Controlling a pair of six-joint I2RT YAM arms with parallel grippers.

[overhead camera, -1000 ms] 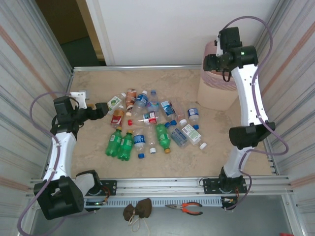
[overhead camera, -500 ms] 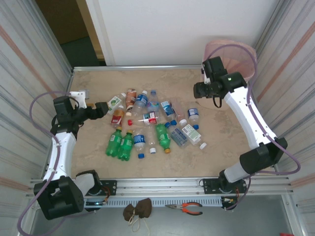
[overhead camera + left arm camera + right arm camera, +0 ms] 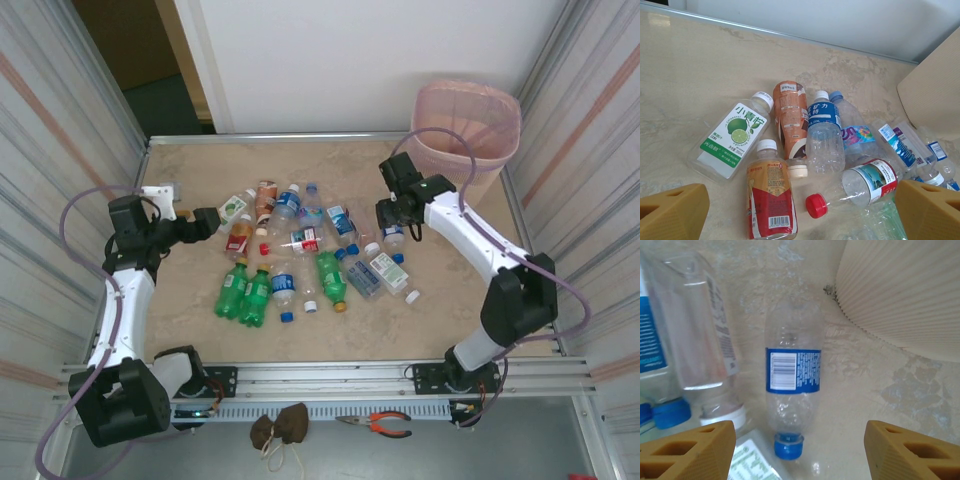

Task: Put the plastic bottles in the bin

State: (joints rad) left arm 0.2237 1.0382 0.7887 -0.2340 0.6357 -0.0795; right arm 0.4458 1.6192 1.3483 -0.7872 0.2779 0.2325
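The right wrist view's left edge cuts off a clear bottle (image 3: pixel 695 330).

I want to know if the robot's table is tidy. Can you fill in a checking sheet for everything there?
Surface: beige table, bare round the edges.
Job's things: many bottles lying in the middle; pink bin upright in the far right corner.
Clutter: pliers and brown cloth on the near ledge.
Grippers: left gripper jaws open beside the pile; right gripper jaws open over a blue-label bottle, not holding it.
Cables: purple loops on both arms.
Surroundings: ribbed side walls, white back wall.
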